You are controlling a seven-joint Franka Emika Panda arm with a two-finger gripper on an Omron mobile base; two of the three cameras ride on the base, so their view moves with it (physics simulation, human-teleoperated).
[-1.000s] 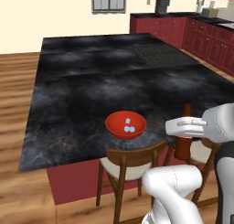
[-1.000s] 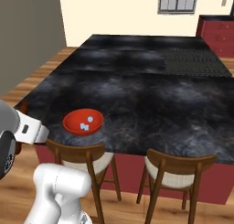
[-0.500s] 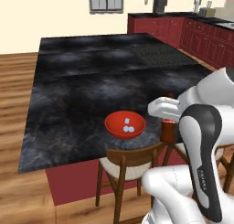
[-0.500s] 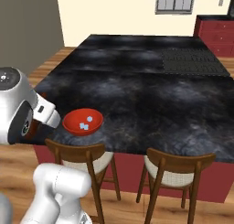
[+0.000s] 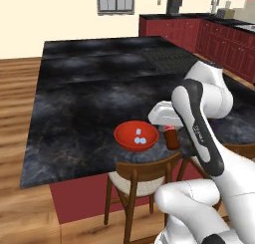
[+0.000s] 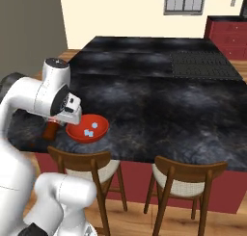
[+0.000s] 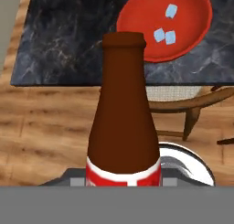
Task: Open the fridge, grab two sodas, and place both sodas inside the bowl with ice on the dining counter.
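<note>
Carrying the brown bottle (image 7: 123,113) toward the red bowl (image 5: 124,135); gripper (image 5: 167,119) jaws clamped on its labelled lower body, neck pointing out ahead of the hand. Bottle hangs just beside the bowl, on the arm's side, above the near counter edge.

To do it well, my read: centre the bottle above the bowl, lower until it's inside the rim, then release so it doesn't knock the ice cubes (image 7: 165,35) out or roll off.

Counter (image 6: 159,100) is glossy black stone, cooktop (image 6: 202,64) inset at the far end. Two wooden chairs (image 6: 185,182) tucked under the near edge, wood floor, dark red cabinets (image 5: 191,31) behind.
</note>
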